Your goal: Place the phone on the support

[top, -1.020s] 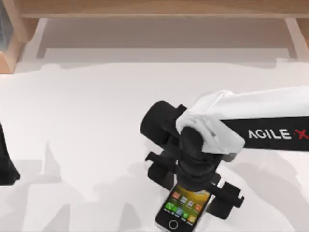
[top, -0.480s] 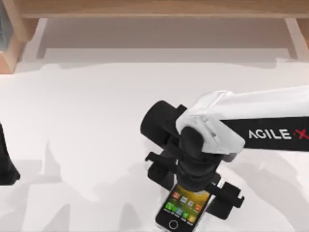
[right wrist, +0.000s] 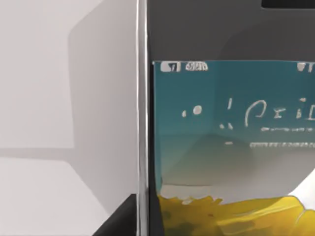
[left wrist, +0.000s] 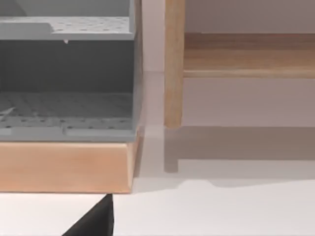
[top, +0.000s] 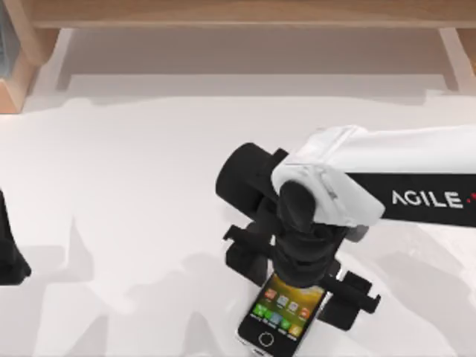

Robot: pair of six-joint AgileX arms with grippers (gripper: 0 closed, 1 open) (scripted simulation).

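Note:
The phone (top: pixel 280 315) lies near the table's front edge, right of the middle: black with a silvery rim, an orange-yellow screen with rows of icons and a round home button. My right gripper (top: pixel 296 277) reaches down over its upper end, one black finger (top: pixel 244 247) on each long side, shut on it. From the right wrist, the phone (right wrist: pixel 216 142) is very close, its silvery edge running upright. My left arm (top: pixel 7 253) is parked at the table's left edge, a dark tip (left wrist: pixel 96 221) showing at its wrist. The support is out of view.
A wooden rail (top: pixel 238 13) runs along the back of the white table (top: pixel 134 171). At the back left stands a wooden post (left wrist: pixel 173 64) beside a grey perforated shelf unit (left wrist: pixel 66 73) on a wooden base.
My right arm has shifted slightly, and the phone has moved a little with it and now sits at a slightly different tilt. The left arm has stayed still.

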